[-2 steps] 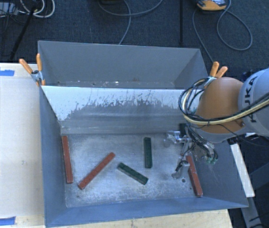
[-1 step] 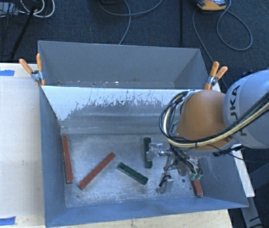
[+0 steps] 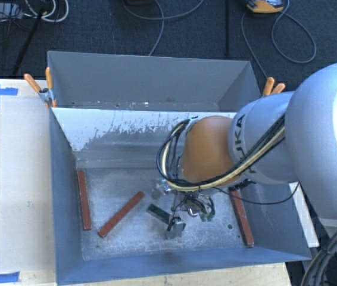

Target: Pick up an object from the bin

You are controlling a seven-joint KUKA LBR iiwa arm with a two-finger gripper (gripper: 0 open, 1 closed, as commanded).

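the pincer (image 3: 177,221) hangs low in the bin (image 3: 150,79), a small dark block (image 3: 156,211) just beside it; how open, i cannot tell.

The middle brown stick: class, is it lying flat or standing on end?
Lying flat: the brown stick rests full-length on the bin's floor, slanted diagonally.

My bin (image 3: 67,243) is grey metal: the walls smooth and dull, the floor scuffed and scratched pale. The red-brown stick at nine o'clock (image 3: 84,199), the slanted stick toward seven (image 3: 121,214) and the stick at three o'clock (image 3: 240,215) look matt, perhaps wood. The dark green piece (image 3: 158,213) near the centre is matt too. The orange cover (image 3: 207,148) on my wrist is smooth and glossy.
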